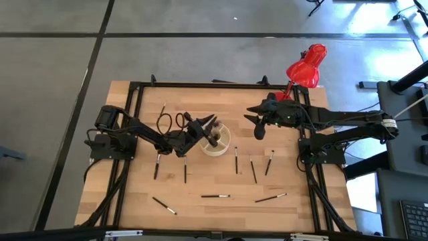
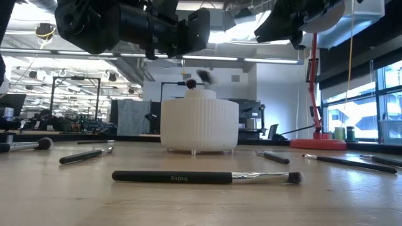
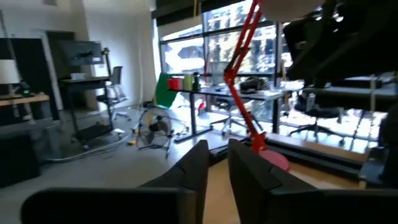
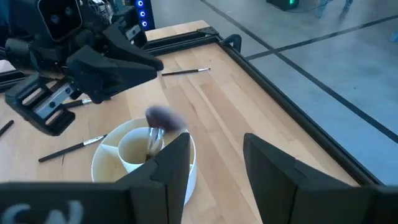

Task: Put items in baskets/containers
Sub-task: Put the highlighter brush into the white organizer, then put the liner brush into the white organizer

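Observation:
The cream round container (image 1: 217, 142) stands mid-table, ribbed-walled in the low view (image 2: 200, 125). Two dark-handled brushes stand in its centre cup, tufts up and one blurred. Several more brushes lie flat on the wood, among them one (image 1: 236, 159) right of the container and one (image 2: 207, 177) near the front edge. My left gripper (image 1: 208, 124) hovers just above the container's left rim, fingers slightly apart, holding nothing (image 3: 217, 168). My right gripper (image 1: 257, 127) hangs open above the table, right of the container (image 4: 217, 168), and is empty.
A red desk lamp (image 1: 306, 67) stands at the far right corner, its base (image 2: 317, 143) on the table. Black cable loops (image 1: 172, 120) lie left of the container. Loose brushes (image 1: 215, 196) are scattered over the near half. A black frame (image 1: 200, 85) edges the table.

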